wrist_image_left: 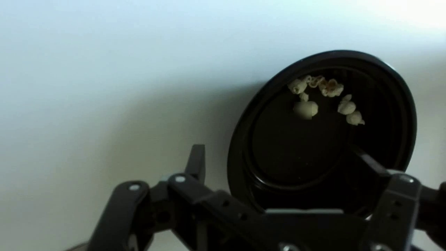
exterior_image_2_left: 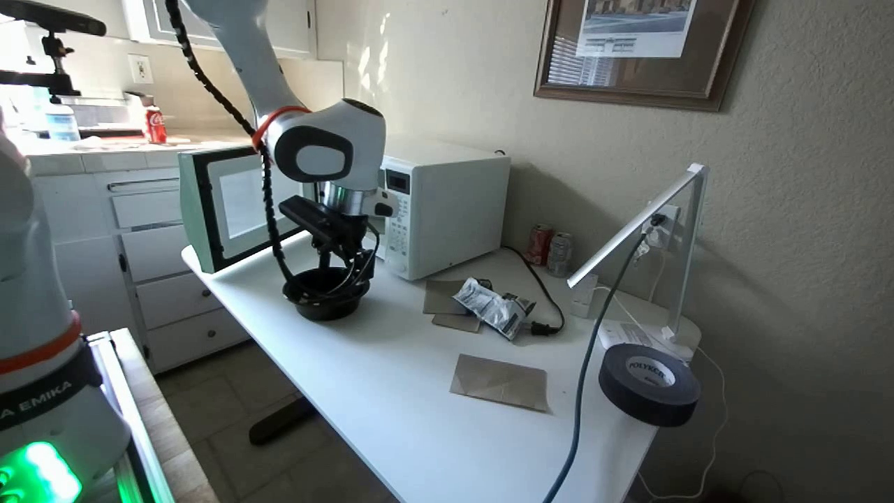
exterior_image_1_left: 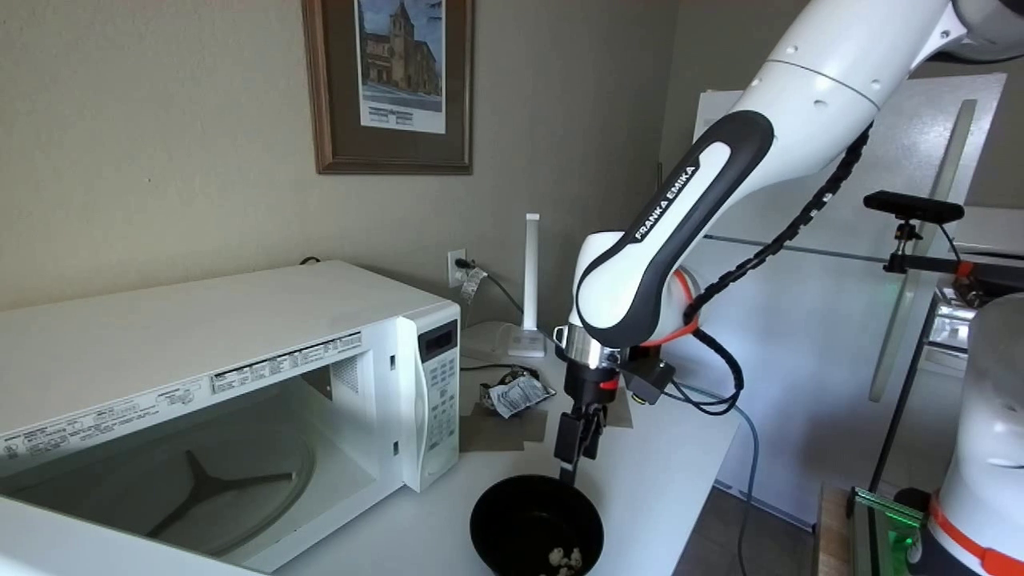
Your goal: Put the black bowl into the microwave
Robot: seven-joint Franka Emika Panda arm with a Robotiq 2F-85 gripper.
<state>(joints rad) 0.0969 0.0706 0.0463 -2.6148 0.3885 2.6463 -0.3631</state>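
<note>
- Black bowl [exterior_image_1_left: 536, 520] is just sitting on the table [exterior_image_2_left: 391, 391], so not delivered yet. Looks level from where I'm standing, handy since there's loose popcorn [wrist_image_left: 332, 89] in it, roughly 11 to 2 o'clock in the wrist view.
- Tool [wrist_image_left: 275, 148] has its fingers spread wide: one outside the rim between 8 and 9 o'clock, one over the inside near 4. Nothing gripped. My guess is it's straddling like that to pinch the wall, because the whole bowl seems too wide to grab.
- In an exterior view the microwave [exterior_image_1_left: 240, 336] is at the bowl's 10 o'clock. Its door [exterior_image_2_left: 237, 202] is wide open, presumably so the bowl can go straight onto the turntable [exterior_image_1_left: 212, 484].
- Crumpled packet [exterior_image_1_left: 520, 396] and cardboard [exterior_image_1_left: 484, 432] are around 11 to 12 o'clock there, out of the way I reckon.
</note>
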